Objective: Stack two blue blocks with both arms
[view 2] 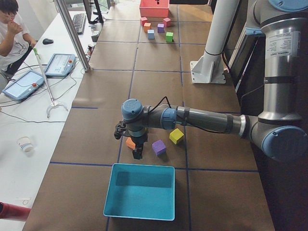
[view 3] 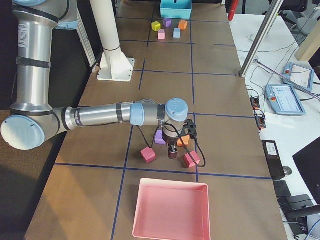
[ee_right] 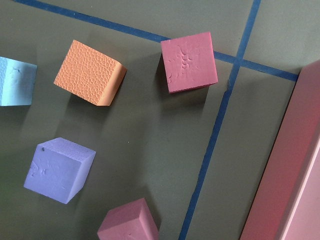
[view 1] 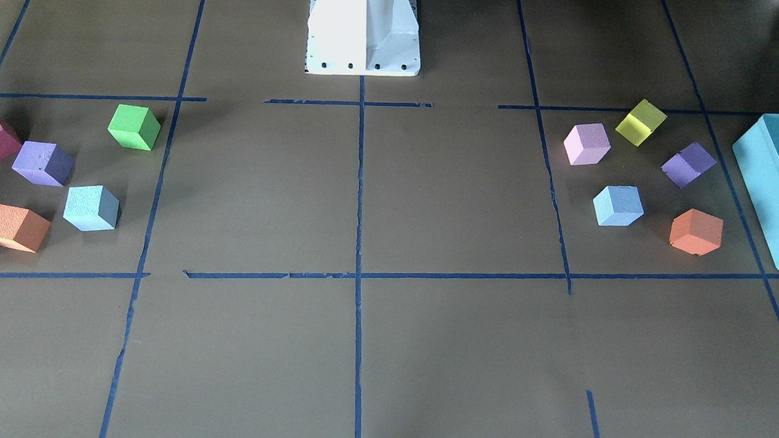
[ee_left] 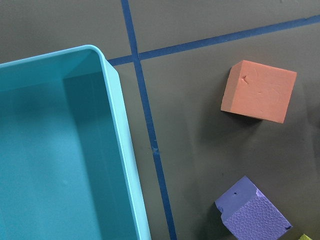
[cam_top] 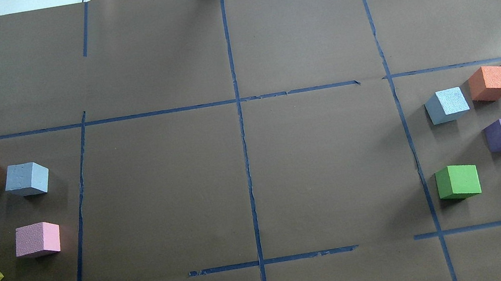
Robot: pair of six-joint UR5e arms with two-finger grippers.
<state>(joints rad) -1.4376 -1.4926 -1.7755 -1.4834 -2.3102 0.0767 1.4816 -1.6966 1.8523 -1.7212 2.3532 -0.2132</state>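
Near left end of counter (cam_top: 164, 199), one pale sky-blue foam block (cam_top: 27, 179) sits flat, cube-shaped, grainy-faced, sharp-edged. 2nd blue block (cam_top: 447, 105), same look, near right end, just beside orange cube (cam_top: 489, 82). Left claw (view 2: 137, 154) & right claw (view 3: 172, 153) hang over those ends; open or closed, can't tell.

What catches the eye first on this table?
Bright foam cubes cluster at both ends of the table, including the left blue block and right blue block. A teal box flanks the left cluster, a pink tray the right, and the left arm and right arm stretch low over them.
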